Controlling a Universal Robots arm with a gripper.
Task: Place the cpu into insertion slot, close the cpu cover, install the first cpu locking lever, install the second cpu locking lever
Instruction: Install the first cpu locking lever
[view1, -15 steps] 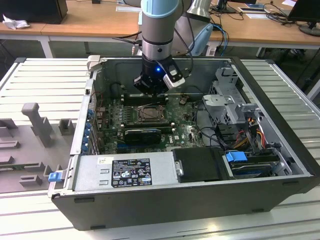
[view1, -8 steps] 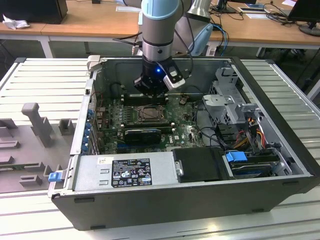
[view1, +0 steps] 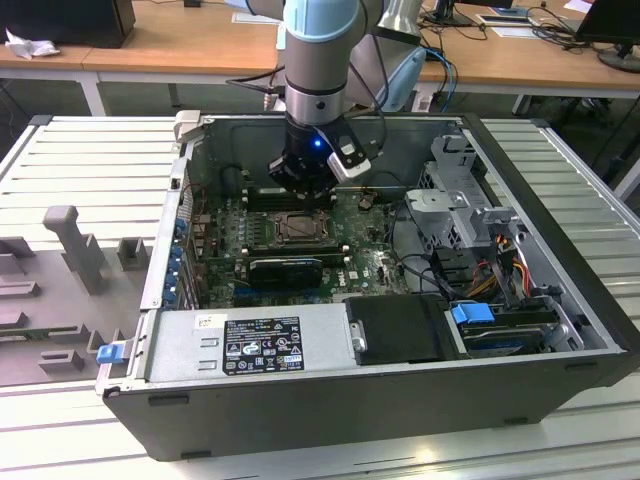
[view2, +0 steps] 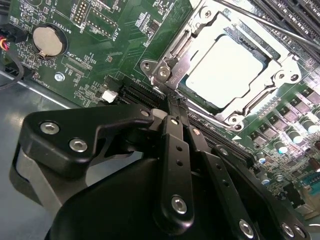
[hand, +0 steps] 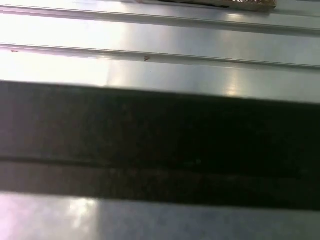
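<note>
- Exterior view: the gripper (view1: 303, 190) hangs inside the open computer case (view1: 560, 330), just above the green motherboard (view1: 375, 262). The insertion slot (view1: 299, 228) lies just below it at about 6 o'clock. A printed label (view1: 262, 345) sits on the power supply; I leave its print unread.
- Second wrist view: the gripper (view2: 176, 106) has its black fingers (view2: 172, 150) pressed together, holding nothing. The cpu (view2: 227, 70) is seated in the insertion slot (view2: 220, 117), toward 1 o'clock from the tips. The cpu cover (view2: 272, 82) appears closed over it. A thin locking lever (view2: 280, 25) runs along the far side, though whether it is latched is hard to judge.
- First wrist view: ribbed metal surface (hand: 160, 35) crossed by a dark band.
</note>
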